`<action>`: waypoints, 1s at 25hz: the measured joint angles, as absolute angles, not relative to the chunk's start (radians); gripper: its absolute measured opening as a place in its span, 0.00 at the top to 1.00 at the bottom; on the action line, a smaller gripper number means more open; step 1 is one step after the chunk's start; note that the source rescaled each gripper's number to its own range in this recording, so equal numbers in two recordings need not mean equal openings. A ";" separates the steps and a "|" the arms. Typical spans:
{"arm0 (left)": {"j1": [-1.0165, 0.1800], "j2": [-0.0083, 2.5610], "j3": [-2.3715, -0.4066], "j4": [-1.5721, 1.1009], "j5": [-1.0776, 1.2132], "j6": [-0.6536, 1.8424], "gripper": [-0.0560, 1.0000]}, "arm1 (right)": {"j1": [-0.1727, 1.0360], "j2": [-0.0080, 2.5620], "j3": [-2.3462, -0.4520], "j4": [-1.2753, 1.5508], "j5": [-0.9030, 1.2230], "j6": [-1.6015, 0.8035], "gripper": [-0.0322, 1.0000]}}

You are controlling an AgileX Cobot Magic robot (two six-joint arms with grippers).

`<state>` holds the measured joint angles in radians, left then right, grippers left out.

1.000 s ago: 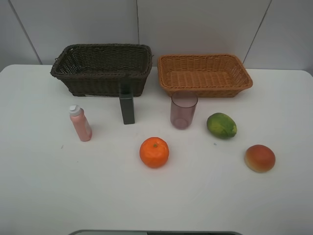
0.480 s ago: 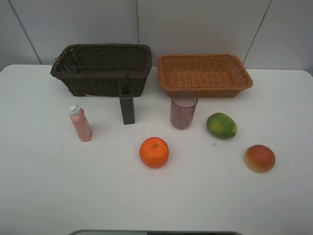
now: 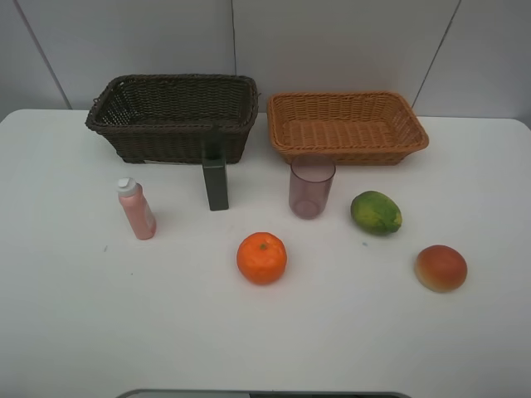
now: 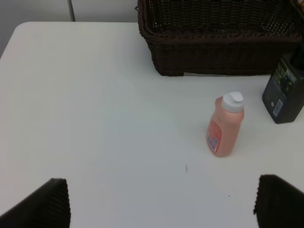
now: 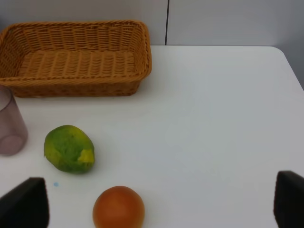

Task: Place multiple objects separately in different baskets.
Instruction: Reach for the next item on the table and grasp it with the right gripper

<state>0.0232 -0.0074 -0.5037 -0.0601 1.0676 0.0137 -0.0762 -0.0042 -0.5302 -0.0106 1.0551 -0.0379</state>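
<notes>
Nothing has been moved in the last second: the orange and other objects are left on the table before the dark basket and tan basket; left gripper and right gripper are held spread, empty; sorting is judged unstarted

Brightness: you have bright, even, diffuse light across the white table.
Shadows: short and soft, hugging the orange and pink bottle.
Focus: your high view is fairly sharp; both wrist views look softer, grainier.
</notes>
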 joint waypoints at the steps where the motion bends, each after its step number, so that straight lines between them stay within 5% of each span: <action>1: 0.023 -0.007 -0.504 -0.060 1.068 0.014 0.00 | -0.076 -0.004 -0.530 -0.011 1.055 -0.038 0.00; 25: 0.023 -0.007 -0.504 -0.060 1.068 0.014 0.00 | -0.076 0.010 -0.530 -0.011 1.055 -0.038 0.00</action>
